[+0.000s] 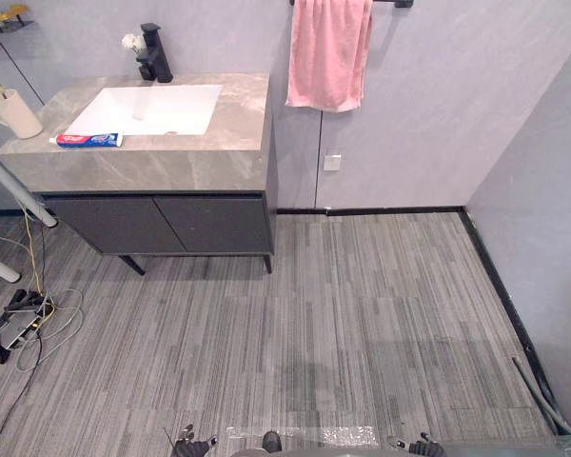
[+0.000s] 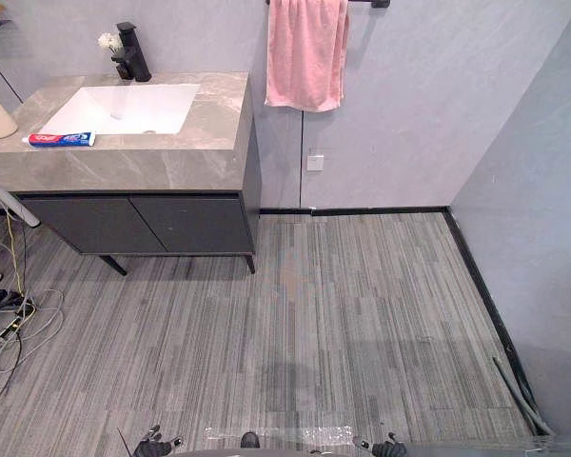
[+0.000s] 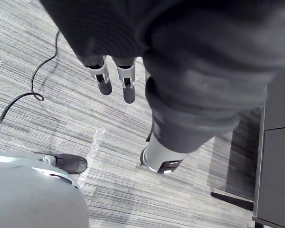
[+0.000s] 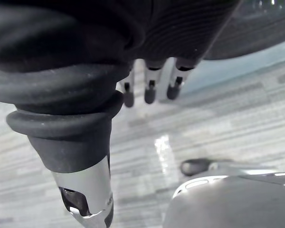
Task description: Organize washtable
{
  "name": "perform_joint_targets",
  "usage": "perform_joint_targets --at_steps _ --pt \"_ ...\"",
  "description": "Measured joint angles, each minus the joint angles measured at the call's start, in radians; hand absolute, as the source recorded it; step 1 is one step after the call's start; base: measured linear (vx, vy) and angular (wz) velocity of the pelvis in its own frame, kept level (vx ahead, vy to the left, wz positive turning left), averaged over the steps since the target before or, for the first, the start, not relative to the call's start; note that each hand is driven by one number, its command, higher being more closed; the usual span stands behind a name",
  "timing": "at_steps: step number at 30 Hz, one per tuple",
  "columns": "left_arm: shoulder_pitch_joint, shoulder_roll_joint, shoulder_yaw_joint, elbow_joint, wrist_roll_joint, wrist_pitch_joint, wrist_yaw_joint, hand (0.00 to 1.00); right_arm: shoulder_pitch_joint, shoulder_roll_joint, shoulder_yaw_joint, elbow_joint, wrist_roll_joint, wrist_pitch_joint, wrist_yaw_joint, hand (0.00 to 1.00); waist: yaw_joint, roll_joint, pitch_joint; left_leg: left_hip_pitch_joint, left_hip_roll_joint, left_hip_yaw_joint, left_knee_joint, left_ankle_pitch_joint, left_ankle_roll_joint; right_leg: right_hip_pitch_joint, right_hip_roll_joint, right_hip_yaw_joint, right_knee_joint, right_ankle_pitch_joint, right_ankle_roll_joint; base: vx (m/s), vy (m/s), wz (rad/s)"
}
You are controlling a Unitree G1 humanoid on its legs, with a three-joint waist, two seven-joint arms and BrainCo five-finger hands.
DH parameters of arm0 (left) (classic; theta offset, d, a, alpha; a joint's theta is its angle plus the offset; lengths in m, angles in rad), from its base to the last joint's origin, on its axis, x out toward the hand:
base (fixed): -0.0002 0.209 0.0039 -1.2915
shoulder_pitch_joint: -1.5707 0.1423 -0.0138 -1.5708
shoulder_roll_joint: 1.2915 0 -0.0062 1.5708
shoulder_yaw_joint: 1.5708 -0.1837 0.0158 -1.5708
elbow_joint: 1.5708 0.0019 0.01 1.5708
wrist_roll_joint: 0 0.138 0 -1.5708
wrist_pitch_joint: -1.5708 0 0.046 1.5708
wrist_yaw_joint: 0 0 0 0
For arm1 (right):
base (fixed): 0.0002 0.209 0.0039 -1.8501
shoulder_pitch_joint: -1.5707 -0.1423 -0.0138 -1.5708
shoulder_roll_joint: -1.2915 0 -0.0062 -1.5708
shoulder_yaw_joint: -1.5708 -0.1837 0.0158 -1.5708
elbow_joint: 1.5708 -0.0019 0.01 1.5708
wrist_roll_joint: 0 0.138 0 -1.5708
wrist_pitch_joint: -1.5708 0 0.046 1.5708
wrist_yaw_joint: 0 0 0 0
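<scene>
Grey stone washtable [image 1: 171,162] is sighted well ahead; a toothpaste tube [image 1: 88,139] is seen on it just beside the white basin [image 1: 124,114], a cream cup [image 1: 17,114] near. Low down, left hand [image 3: 128,85] and right hand [image 4: 150,90] are hung with fingers straight, nothing gripped. That tube is judged light, soft, slippery: best pinched mid-body.
</scene>
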Motion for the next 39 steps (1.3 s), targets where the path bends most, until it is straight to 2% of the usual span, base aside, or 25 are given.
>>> perform_joint_targets --at_steps 16,22,23,24,25,26,27,28,29,30,32,33,34,35,37,38,39 --pt "-0.002 0.002 0.000 0.001 0.000 0.001 0.000 0.00 -0.004 -0.001 -0.001 0.006 0.003 0.001 0.001 0.00 0.000 -0.001 0.005 0.005 0.003 0.011 0.000 -0.001 0.000 -0.002 0.003 0.013 -0.004 0.002 -0.001 -0.02 -0.004 -0.01" --pt "-0.007 0.006 0.004 0.007 0.000 0.004 0.000 0.00 -0.010 0.006 -0.025 0.006 0.007 0.002 0.001 0.00 -0.001 -0.002 0.018 0.009 0.017 0.025 0.004 -0.003 -0.001 0.019 0.020 0.026 -0.038 0.018 -0.016 0.02 -0.047 -0.07" --pt "-0.009 0.004 0.013 0.006 0.000 0.007 0.000 0.00 -0.011 0.005 -0.026 0.005 0.011 0.002 0.001 0.00 -0.001 -0.001 0.022 0.006 0.028 0.029 0.024 -0.018 -0.002 0.022 0.027 0.030 -0.037 0.017 -0.016 0.03 -0.070 -0.07" --pt "-0.016 0.005 0.034 0.004 -0.001 0.007 -0.001 0.00 -0.015 0.010 -0.026 -0.001 0.011 0.001 0.001 0.00 0.000 -0.009 0.045 -0.012 0.039 0.032 0.101 -0.057 -0.005 0.038 0.029 0.033 -0.037 0.017 -0.016 0.01 -0.078 -0.15" --pt "-0.017 0.001 0.056 -0.007 -0.001 0.007 -0.001 0.00 -0.014 0.013 -0.025 -0.017 0.012 0.001 0.001 0.00 0.002 -0.011 0.069 -0.051 0.064 0.035 0.236 -0.124 -0.013 0.052 0.036 0.040 -0.035 0.015 -0.018 -0.03 -0.101 -0.27" --pt "-0.013 -0.007 0.096 -0.023 -0.002 0.011 -0.001 0.00 -0.009 0.012 -0.014 -0.042 0.013 0.000 0.002 0.00 0.006 -0.002 0.078 -0.155 0.122 0.044 0.477 -0.206 -0.016 0.050 0.061 0.049 -0.026 -0.011 -0.046 -0.08 -0.101 -0.25" --pt "-0.012 -0.018 0.121 -0.031 -0.002 0.015 -0.001 0.00 -0.008 0.007 -0.004 -0.064 0.015 0.000 0.002 0.00 0.003 0.011 0.086 -0.239 0.170 0.039 0.668 -0.224 -0.004 0.051 0.084 0.048 -0.011 -0.027 -0.066 -0.07 -0.082 -0.27" --pt "-0.011 -0.023 0.129 -0.033 -0.002 0.024 0.000 0.00 -0.002 0.003 0.002 -0.073 0.021 -0.002 0.002 0.00 0.002 0.021 0.090 -0.304 0.210 0.031 0.811 -0.204 0.013 0.055 0.100 0.055 0.003 -0.036 -0.076 0.03 -0.031 -0.23" --pt "-0.002 -0.025 0.131 -0.035 -0.004 0.030 -0.001 0.00 0.001 0.005 0.003 -0.073 0.031 0.000 0.002 0.00 0.005 0.025 0.097 -0.348 0.236 0.020 0.928 -0.151 0.019 0.074 0.107 0.066 0.012 -0.048 -0.084 0.09 -0.001 -0.24" --pt "0.006 -0.023 0.127 -0.044 -0.003 0.029 0.000 0.00 0.006 0.008 0.008 -0.075 0.032 0.001 0.002 0.00 0.004 0.012 0.103 -0.383 0.237 0.013 0.989 -0.138 0.014 0.088 0.106 0.078 0.017 -0.051 -0.090 0.16 0.016 -0.24" --pt "0.006 -0.024 0.124 -0.044 -0.003 0.029 -0.001 0.00 0.003 0.003 0.020 -0.076 0.030 0.002 0.002 0.00 0.006 0.013 0.103 -0.413 0.216 0.000 0.964 -0.162 0.011 0.103 0.098 0.101 0.021 -0.067 -0.101 0.18 0.052 -0.24" --pt "0.005 -0.024 0.122 -0.045 -0.003 0.029 -0.001 0.00 -0.005 0.001 0.025 -0.076 0.029 0.004 0.004 0.00 0.008 0.012 0.103 -0.435 0.178 -0.020 0.882 -0.177 0.005 0.102 0.083 0.119 0.015 -0.071 -0.100 0.25 0.116 -0.47" --pt "0.005 -0.025 0.119 -0.045 -0.003 0.028 -0.001 0.00 -0.014 0.000 0.030 -0.076 0.027 0.004 0.005 0.00 0.017 0.004 0.100 -0.451 0.130 -0.048 0.751 -0.173 0.000 0.091 0.057 0.143 0.013 -0.078 -0.092 0.26 0.132 -0.61" --pt "0.004 -0.026 0.117 -0.045 -0.003 0.028 -0.001 0.00 -0.016 -0.002 0.031 -0.077 0.027 0.004 0.005 0.00 0.027 0.000 0.099 -0.454 0.108 -0.060 0.664 -0.165 -0.010 0.083 0.043 0.159 0.014 -0.085 -0.084 0.26 0.165 -0.69" --pt "0.007 -0.035 0.107 -0.044 -0.002 0.028 -0.001 0.00 -0.015 -0.020 0.040 -0.078 0.027 0.003 0.009 0.00 0.036 0.021 0.101 -0.456 0.069 -0.098 0.407 -0.121 -0.062 0.083 0.011 0.199 -0.002 -0.115 -0.054 0.34 0.249 -0.66" --pt "0.009 -0.038 0.110 -0.040 -0.002 0.030 -0.002 0.00 -0.011 -0.024 0.041 -0.079 0.027 0.003 0.010 0.00 0.036 0.026 0.098 -0.458 0.069 -0.089 0.405 -0.064 -0.042 0.093 -0.005 0.219 0.009 -0.151 -0.037 0.38 0.282 -0.52" --pt "0.016 -0.043 0.110 -0.042 -0.001 0.030 -0.003 0.00 -0.010 -0.018 0.042 -0.079 0.026 0.004 0.010 0.00 0.040 0.024 0.092 -0.463 0.056 -0.085 0.436 -0.049 -0.022 0.096 -0.022 0.227 0.021 -0.175 -0.032 0.57 0.340 -0.50"
